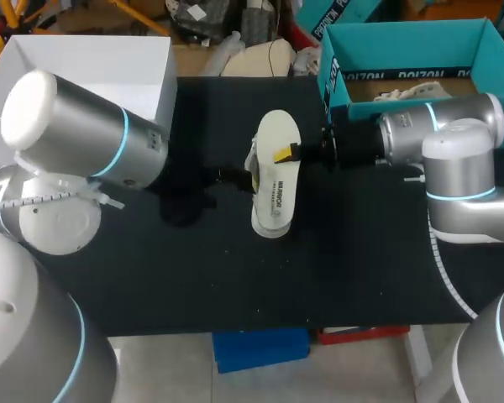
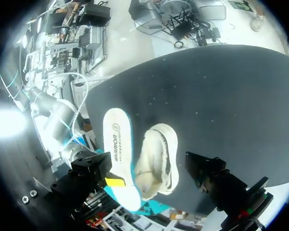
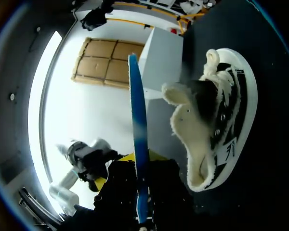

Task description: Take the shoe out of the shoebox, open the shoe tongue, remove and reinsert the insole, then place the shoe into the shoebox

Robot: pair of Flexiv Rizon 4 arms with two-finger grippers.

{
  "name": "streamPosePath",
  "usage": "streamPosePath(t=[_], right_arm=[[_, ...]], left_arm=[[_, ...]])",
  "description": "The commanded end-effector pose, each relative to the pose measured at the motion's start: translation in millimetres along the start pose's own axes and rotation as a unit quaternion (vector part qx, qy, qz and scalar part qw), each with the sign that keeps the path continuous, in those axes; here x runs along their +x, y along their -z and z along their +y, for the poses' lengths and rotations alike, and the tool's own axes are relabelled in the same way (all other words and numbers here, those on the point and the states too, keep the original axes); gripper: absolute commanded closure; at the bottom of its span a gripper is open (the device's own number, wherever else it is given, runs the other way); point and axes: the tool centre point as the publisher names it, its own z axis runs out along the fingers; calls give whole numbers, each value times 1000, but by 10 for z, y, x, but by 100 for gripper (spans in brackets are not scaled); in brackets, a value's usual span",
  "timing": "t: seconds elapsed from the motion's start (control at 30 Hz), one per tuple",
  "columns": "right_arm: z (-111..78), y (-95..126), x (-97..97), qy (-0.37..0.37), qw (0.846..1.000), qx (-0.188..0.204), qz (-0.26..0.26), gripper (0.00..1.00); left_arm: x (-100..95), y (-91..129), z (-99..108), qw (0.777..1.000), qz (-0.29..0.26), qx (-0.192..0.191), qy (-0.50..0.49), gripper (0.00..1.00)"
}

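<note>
The insole (image 1: 277, 189) is clamped between the fingers of the right tool (image 1: 288, 153), which is brought in from 3 o'clock. In the right wrist view the insole is seen edge-on, with its blue underside shown. The shoe (image 1: 254, 166) is stood on its sole at the middle of the surface (image 1: 361, 269), mostly beneath the insole, and both long axes are run from 12 to 6. Reinsertion is judged to be next, so the insole must be lowered into the fleecy opening, which is turned upward. The left tool (image 1: 187, 206) is placed at the shoe's 9 o'clock, and its fingers are apart. The shoebox (image 1: 403, 46) is set at 1 o'clock.
</note>
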Motion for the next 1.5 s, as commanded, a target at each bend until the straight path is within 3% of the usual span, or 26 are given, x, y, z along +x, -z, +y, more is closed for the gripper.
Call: streamPosePath(t=[0.03, 0.1, 0.17, 0.27, 0.37, 0.67, 0.97, 1.2, 1.27, 1.5], right_arm=[[2, -9, -8, 0, 1000, 0, 0, 100], [2, -9, -8, 0, 1000, 0, 0, 100], [2, -9, -8, 0, 1000, 0, 0, 100], [2, -9, -8, 0, 1000, 0, 0, 100], [2, -9, -8, 0, 1000, 0, 0, 100], [2, -9, -8, 0, 1000, 0, 0, 100], [2, -9, -8, 0, 1000, 0, 0, 100], [2, -9, -8, 0, 1000, 0, 0, 100], [2, -9, -8, 0, 1000, 0, 0, 100], [2, -9, -8, 0, 1000, 0, 0, 100]], left_arm=[[39, 4, -17, 997, -73, -2, -2, 0], [39, 4, -17, 997, -73, -2, -2, 0], [68, -33, -45, 988, -147, 32, 22, 0], [140, -48, -14, 966, -248, 50, 57, 0], [187, -56, 27, 946, -311, 50, 74, 0], [169, -97, 66, 887, -446, 61, 98, 0], [44, -162, 70, 861, -495, 23, 113, 0], [-35, -337, 107, 866, -488, -27, 110, 0], [-71, -357, 118, 869, -483, -41, 104, 5], [-200, -381, 175, 877, -467, -71, 93, 0]])
